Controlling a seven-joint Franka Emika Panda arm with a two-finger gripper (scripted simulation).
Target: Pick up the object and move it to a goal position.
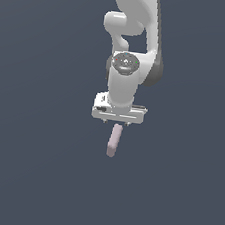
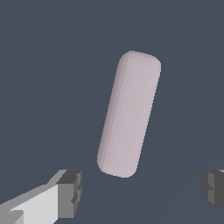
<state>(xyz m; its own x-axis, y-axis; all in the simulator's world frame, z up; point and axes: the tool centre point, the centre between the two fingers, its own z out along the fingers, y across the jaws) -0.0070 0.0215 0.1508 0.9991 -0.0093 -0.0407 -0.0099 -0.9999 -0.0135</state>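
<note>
Looking at the exterior view, we see the white arm [image 1: 126, 61] reaching down over a flat dark slate-blue floor [image 1: 31, 174], its gripper [image 1: 117, 121] pointing at that surface. Just beneath the gripper body lies the object [image 1: 114, 140], a small pale pinkish-mauve bar. We find it elongated, with rounded ends and a smooth matte skin that carries no markings. It is plainly narrower than the gripper housing above it. In this view its upper end sits close under the gripper while the lower end leans slightly toward the exterior view's left.

In the wrist view we see the object [image 2: 129, 114] much larger, lying flat on the floor [image 2: 43, 65] and set at a slight slant. Its long faces show faint facets where the shading changes from a lighter middle band to duller edges. The two dark grey fingertips [image 2: 70, 192] stand wide apart, one at each side of the frame, and the gripper [image 2: 142, 190] grasps nothing: the jaws are released. The bar's nearer end lies close to the line between the fingertips but touches neither.
</note>
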